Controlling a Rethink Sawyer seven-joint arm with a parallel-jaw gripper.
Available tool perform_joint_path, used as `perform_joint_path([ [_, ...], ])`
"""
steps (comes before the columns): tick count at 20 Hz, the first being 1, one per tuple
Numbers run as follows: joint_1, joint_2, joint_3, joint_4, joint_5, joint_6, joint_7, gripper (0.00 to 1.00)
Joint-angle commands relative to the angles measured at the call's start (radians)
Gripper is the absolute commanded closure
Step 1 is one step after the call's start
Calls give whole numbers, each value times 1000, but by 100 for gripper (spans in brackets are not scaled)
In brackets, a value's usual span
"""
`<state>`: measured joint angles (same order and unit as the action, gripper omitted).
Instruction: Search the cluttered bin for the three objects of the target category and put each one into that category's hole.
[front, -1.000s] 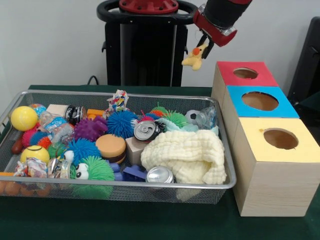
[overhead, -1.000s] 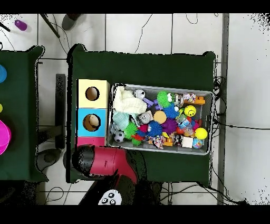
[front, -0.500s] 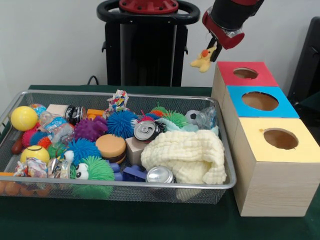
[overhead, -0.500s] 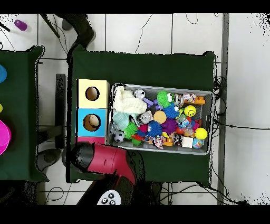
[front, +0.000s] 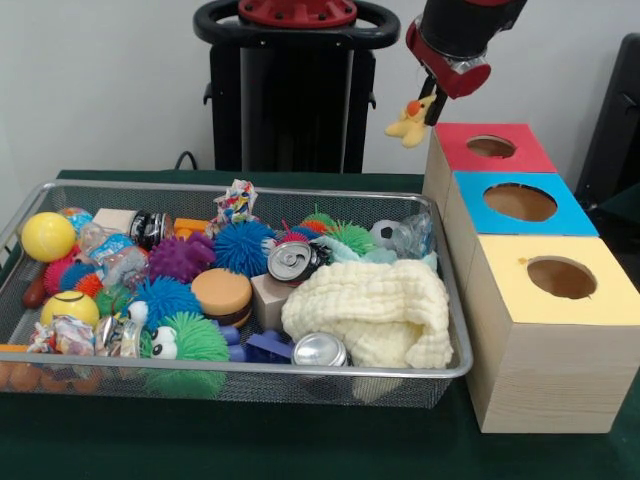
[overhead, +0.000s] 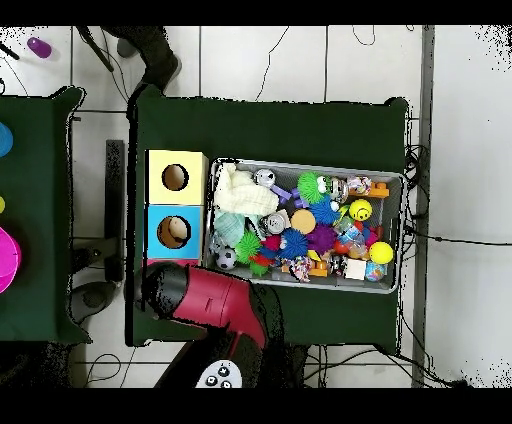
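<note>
My arm (front: 462, 25) comes down from the top edge, tilted, red collar above the gripper (front: 428, 104). The jaws are closed on the small yellow duck toy (front: 411, 119), which hangs in the air below them. From above, the red and black arm (overhead: 205, 300) reaches out leftward from my base.
</note>
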<state>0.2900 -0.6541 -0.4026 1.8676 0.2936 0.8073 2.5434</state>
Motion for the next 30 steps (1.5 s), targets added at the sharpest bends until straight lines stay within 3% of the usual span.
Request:
perform_joint_path([
  [1,-20,3,70,34,46,-78,160,100],
  [15,15,42,53,-56,22,7,192,100],
  [20,-14,-21,124,-25,104,-33,163,100],
  [22,-13,-41,127,-40,111,-6,160,100],
  [26,10,-50,102,-104,106,85,208,100],
  [30,41,-29,70,-147,106,97,270,100],
])
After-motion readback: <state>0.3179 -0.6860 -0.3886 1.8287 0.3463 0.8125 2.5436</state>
